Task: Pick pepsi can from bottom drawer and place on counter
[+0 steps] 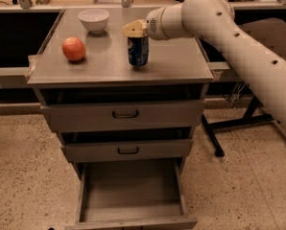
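The pepsi can (138,51) stands upright on the counter (172,61), right of centre and near the front. My gripper (134,30) is directly on top of the can and opening at its upper rim, with the white arm reaching in from the right. The bottom drawer (133,210) is pulled fully open below, and its grey tray holds nothing that I can see.
A red apple (74,49) lies on the counter's left side and a white bowl (94,19) stands at the back left. The two upper drawers (125,114) are closed. A dark side table on a stand (258,37) is to the right.
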`<action>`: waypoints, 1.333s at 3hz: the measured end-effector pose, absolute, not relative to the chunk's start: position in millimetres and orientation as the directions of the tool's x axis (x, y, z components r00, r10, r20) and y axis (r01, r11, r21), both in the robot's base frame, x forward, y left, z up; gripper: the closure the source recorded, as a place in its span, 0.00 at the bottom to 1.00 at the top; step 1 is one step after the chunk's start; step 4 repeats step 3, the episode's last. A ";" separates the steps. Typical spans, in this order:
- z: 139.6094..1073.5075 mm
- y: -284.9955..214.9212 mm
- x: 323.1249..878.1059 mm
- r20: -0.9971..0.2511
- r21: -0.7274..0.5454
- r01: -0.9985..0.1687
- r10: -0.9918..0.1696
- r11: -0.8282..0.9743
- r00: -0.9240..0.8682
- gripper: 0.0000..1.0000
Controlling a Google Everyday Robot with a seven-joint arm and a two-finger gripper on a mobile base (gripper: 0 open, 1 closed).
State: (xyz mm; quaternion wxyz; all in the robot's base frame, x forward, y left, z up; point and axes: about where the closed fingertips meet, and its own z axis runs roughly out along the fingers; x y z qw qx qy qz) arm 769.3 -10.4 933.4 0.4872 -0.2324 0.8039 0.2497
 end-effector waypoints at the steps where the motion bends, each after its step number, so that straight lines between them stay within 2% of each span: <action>1: 932.1 -11.3 769.9 -0.899 0.186 -0.609 -0.117 0.771 -0.422 0.14; 2: 932.1 -11.2 769.9 -0.899 0.186 -0.609 -0.117 0.771 -0.422 0.00; 4: 932.1 -11.2 769.9 -0.899 0.186 -0.609 -0.117 0.771 -0.422 0.00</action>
